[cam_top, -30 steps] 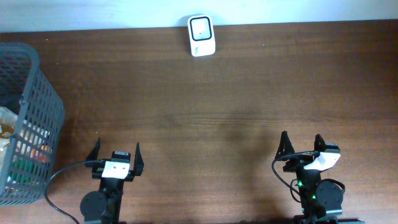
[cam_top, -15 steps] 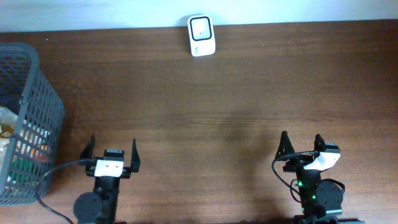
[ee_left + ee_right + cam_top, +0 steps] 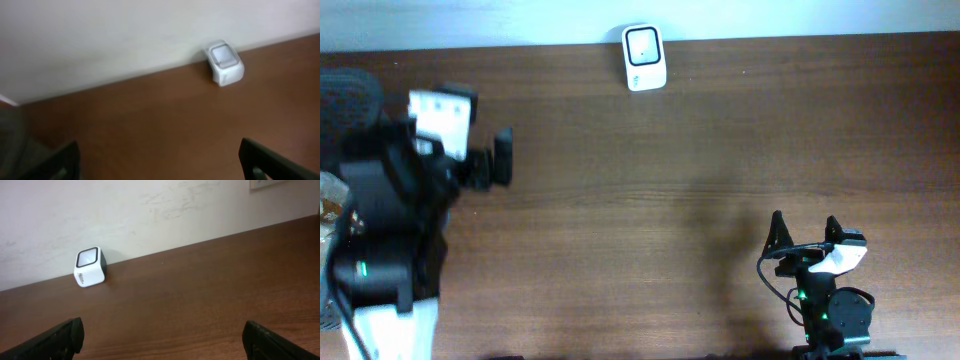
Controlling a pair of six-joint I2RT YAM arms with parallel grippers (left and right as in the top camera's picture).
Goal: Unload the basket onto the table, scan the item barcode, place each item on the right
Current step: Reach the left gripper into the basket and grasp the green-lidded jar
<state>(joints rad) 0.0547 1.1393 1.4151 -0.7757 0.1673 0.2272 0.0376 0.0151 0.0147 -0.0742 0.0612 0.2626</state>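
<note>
The white barcode scanner [image 3: 644, 57] with a dark window stands at the table's far edge against the wall; it also shows in the left wrist view [image 3: 225, 62] and the right wrist view [image 3: 90, 267]. Packaged items [image 3: 328, 200] lie in the grey mesh basket [image 3: 345, 90] at the left edge, mostly hidden by my left arm; no barcode shows. My left gripper [image 3: 470, 165] is raised high beside the basket, open and empty [image 3: 160, 160]. My right gripper [image 3: 805, 232] rests open and empty near the front right [image 3: 162, 335].
The brown wooden table [image 3: 720, 150] runs to a white wall at the back. In the left wrist view the basket [image 3: 10, 135] is a grey blur at the left edge. The left arm's body [image 3: 380, 250] covers the front left of the table.
My left arm has lifted from its rest at the front and swung up and left toward the basket, its gripper still open. The right arm has not moved.
</note>
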